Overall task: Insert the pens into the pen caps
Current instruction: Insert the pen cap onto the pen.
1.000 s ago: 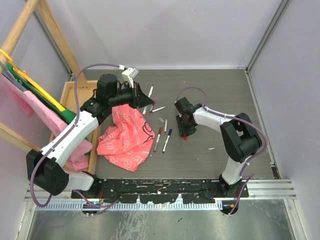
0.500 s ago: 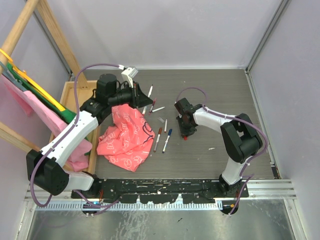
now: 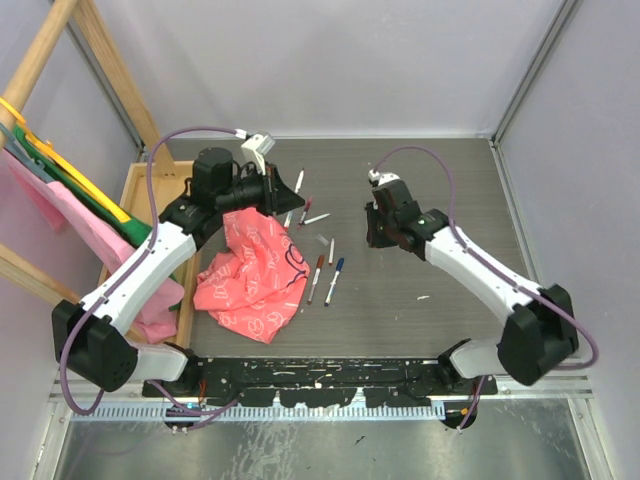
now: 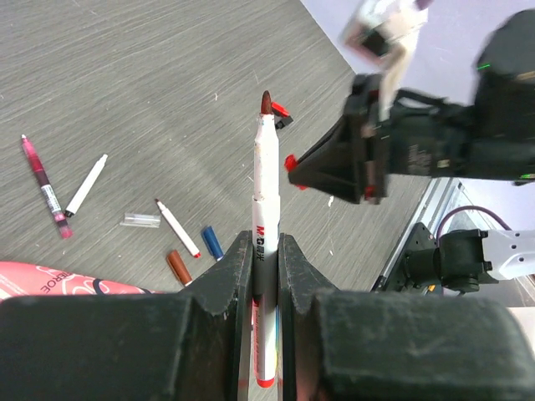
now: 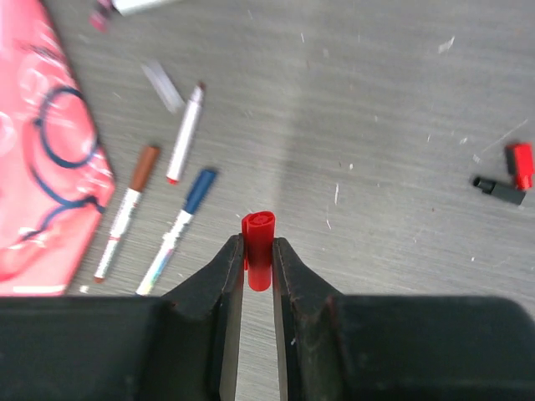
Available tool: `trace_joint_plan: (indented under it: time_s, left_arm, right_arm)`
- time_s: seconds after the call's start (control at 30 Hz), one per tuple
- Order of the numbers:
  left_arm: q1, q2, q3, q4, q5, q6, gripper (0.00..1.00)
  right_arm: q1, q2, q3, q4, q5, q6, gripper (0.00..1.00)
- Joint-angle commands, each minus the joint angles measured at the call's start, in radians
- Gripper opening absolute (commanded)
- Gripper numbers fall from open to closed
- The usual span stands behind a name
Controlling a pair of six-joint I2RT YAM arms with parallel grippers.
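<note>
Right gripper pinches red cap — lower end hidden.

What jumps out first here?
The left jaws grip a white pen, its dark red tip aimed toward the right arm. The right jaws pinch a red cap above the table, with loose pens beside the pink cloth.

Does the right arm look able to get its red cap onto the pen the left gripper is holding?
Probably yes. The left gripper holds the pen with its bare tip sticking out free, and nothing shows between that tip and the right gripper, shut on the red cap.
</note>
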Motion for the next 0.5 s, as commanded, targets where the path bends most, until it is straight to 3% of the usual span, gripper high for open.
trace_joint_plan:
  time_s: [0.0, 0.13, 0.47]
  left_arm:
    - [0.000, -0.044, 0.025, 0.050, -0.003, -0.002, 0.00]
    - [-0.029, -0.055, 0.018, 0.050, -0.001, 0.030, 0.00]
    - [-0.181, -0.142, -0.002, -0.003, -0.163, 0.152, 0.00]
  right_arm:
    - [0.004, -0.123, 0.062, 0.105, 0.010, 0.024, 0.05]
    - [0.004, -0.214, 0.060, 0.193, -0.020, 0.059, 0.03]
    - [0.004, -0.413, -0.099, 0.584, -0.121, 0.287, 0.00]
